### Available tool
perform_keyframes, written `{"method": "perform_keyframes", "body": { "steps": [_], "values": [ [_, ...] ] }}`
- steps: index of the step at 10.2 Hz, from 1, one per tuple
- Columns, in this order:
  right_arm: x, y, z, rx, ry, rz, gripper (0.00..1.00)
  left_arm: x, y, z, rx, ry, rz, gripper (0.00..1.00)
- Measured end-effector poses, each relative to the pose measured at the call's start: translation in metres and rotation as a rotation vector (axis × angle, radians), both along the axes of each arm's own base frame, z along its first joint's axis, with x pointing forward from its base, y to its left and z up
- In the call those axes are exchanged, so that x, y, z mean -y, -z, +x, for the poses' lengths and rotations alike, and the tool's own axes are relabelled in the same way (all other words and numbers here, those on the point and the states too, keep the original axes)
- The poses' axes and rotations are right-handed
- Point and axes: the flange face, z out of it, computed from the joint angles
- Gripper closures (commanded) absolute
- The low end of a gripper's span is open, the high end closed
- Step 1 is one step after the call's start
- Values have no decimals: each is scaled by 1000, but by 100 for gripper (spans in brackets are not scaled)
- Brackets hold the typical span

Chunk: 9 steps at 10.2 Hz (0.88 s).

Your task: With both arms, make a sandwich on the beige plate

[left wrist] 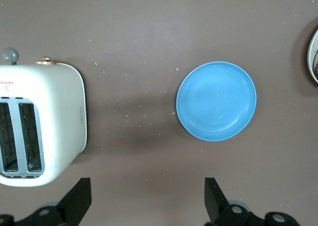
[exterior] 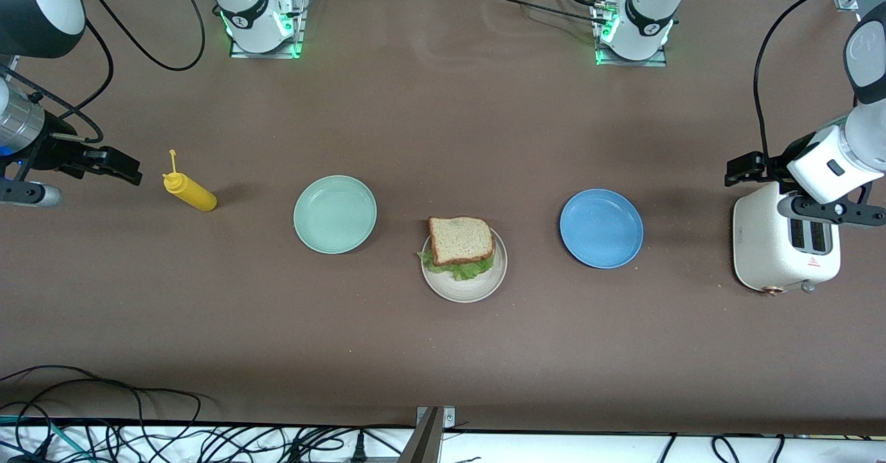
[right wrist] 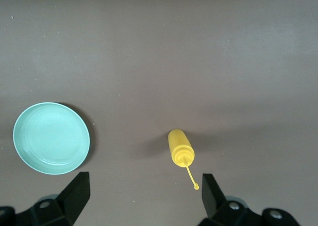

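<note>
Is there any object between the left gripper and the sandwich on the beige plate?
Yes: the blue plate lies on the table between them. The left gripper, open, hangs over the toaster; the sandwich sits on the beige plate toward the table's middle. The plate is low, so passing above it looks possible.

The sandwich (exterior: 462,241), pale bread with a brown crust and ruffled green lettuce poking out below the top slice, sits on the beige plate (exterior: 477,286), toward its edge farther from the front camera, overhanging the raised rim slightly.
</note>
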Motion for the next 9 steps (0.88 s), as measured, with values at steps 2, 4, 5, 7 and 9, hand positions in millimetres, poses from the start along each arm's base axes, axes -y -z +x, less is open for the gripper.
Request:
{"method": "perform_keyframes", "body": {
  "steps": [2, 4, 5, 7, 9],
  "values": [
    [0, 0, 0, -2, 1, 0, 0, 9, -4, -9, -52, 14, 1, 0],
    [-2, 0, 0, 2, 4, 14, 0, 16, -25, -16, -81, 10, 4, 0],
    [-3, 1, 1, 3, 5, 26, 0, 18, -38, -19, -88, -6, 7, 0],
    [-4, 1, 2, 8, 8, 34, 0, 23, -50, -20, -83, -52, 17, 0],
    [-4, -1, 4, 28, 8, 37, 0, 24, -51, -20, -80, -68, 20, 0]
  ]
}}
